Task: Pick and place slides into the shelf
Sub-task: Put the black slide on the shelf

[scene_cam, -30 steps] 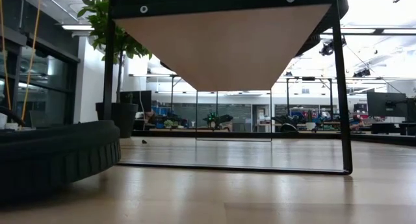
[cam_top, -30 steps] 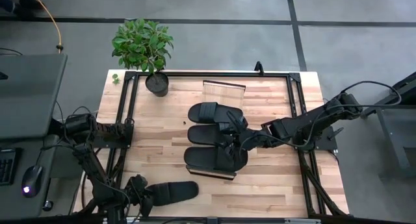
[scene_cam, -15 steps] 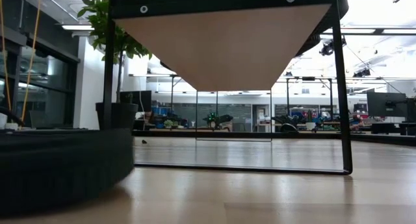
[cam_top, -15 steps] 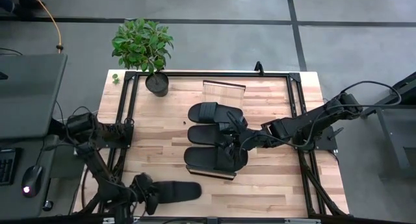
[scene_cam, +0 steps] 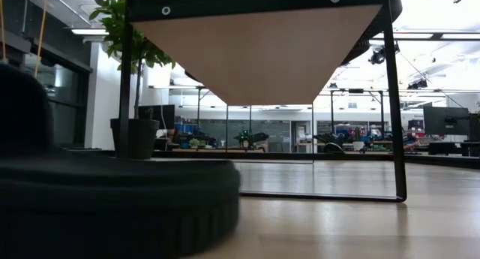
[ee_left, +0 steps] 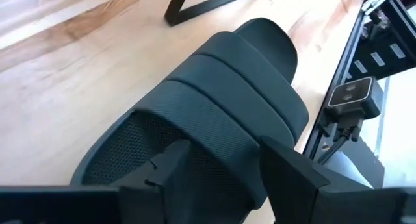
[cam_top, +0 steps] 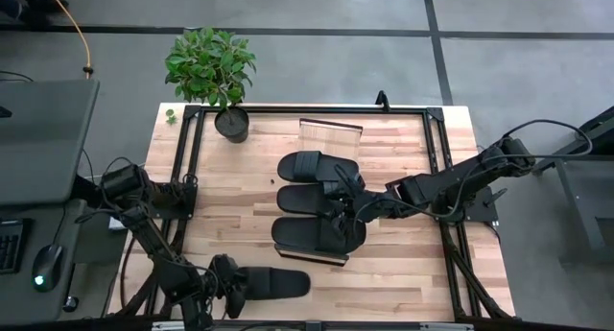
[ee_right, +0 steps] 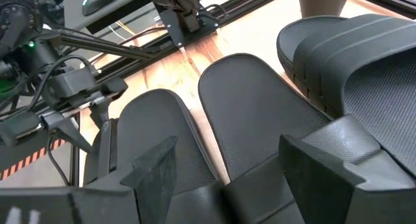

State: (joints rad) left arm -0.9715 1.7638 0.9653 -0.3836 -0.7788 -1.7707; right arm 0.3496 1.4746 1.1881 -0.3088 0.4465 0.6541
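Observation:
Three black slides [cam_top: 312, 199] lie side by side on the shelf [cam_top: 331, 135], whose light plank shows at its far end. The plank's underside shows in the low view [scene_cam: 262, 49]. The fourth slide [cam_top: 280, 283] lies lengthwise along the table's near edge. It fills the left of the low view [scene_cam: 112, 206]. My left gripper [cam_top: 233, 286] is shut on this slide at its left end. My right gripper [cam_top: 342, 202] is open over the slides on the shelf. Its fingers [ee_right: 153, 169] stand on either side of a ribbed strap [ee_right: 260, 185]. I cannot tell whether they touch it. My left gripper [ee_left: 221, 162] holds the fourth slide between its two fingers, one inside the slide's opening and one outside the slide, at the strap's near edge [ee_left: 195, 143]. The fingers slant down from the table's left and lie along the slide. The slide lies flat and low, its free end [ee_left: 266, 36] pointing right.
A potted plant [cam_top: 230, 122] stands at the table's far left corner. A dark frame [cam_top: 192, 168] runs along the table's sides. A small camera [ee_left: 351, 97] sits at the near edge close to the fourth slide. Bare wood [cam_top: 221, 225] lies between this slide and the shelf.
My left gripper has gone toward the table's right edge along the near edge, taking the fourth slide with it. The slide has stayed flat and lengthwise, and now fills more of the low view.

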